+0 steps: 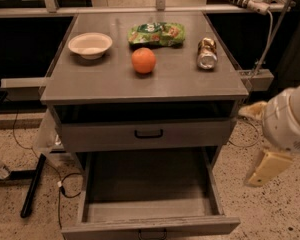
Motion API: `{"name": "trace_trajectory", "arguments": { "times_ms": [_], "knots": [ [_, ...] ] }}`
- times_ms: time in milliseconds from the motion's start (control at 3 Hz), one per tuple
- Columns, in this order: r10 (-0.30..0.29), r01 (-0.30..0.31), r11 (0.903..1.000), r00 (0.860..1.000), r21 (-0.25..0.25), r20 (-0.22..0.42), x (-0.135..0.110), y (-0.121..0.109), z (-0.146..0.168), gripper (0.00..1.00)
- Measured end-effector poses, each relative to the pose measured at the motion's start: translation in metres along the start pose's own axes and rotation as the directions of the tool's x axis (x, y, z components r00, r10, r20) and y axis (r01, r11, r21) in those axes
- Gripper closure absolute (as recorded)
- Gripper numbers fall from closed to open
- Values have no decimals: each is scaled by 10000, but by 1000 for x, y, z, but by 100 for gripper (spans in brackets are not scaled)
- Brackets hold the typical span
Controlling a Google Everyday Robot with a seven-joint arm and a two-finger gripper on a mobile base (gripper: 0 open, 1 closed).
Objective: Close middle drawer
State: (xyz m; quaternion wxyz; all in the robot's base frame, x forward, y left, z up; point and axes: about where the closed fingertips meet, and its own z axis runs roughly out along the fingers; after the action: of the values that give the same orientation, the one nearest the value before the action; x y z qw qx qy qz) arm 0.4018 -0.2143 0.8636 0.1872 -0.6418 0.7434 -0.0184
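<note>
The middle drawer (150, 224) is pulled far out at the bottom of the grey cabinet. Its deep tray (149, 184) holds nothing, and its low front carries a small black bar handle (152, 232) at the frame's lower edge. My gripper (266, 166) hangs on the white arm (287, 121) at the right, beside the drawer's right side and apart from it. It holds nothing that I can see.
Above it a taller-fronted drawer (148, 134) stands slightly out. The cabinet top (105, 81) bears a white bowl (90, 45), an orange (143, 60), a green chip bag (156, 33) and a can (207, 53) lying on its side. Cables (60, 189) lie on the speckled floor to the left.
</note>
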Motion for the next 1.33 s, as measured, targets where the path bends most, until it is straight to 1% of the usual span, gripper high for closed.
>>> {"name": "trace_trajectory", "arguments": {
  "times_ms": [333, 667, 1000, 1333],
  "knots": [
    [-343, 370, 9989, 9952, -283, 918, 19, 24, 62, 42],
    [-287, 419, 9949, 9896, -914, 1411, 28, 40, 116, 65],
    [-227, 375, 9943, 9892, -998, 1448, 30, 42, 122, 87],
    [-227, 375, 9943, 9892, -998, 1448, 30, 42, 122, 100]
  ]
}}
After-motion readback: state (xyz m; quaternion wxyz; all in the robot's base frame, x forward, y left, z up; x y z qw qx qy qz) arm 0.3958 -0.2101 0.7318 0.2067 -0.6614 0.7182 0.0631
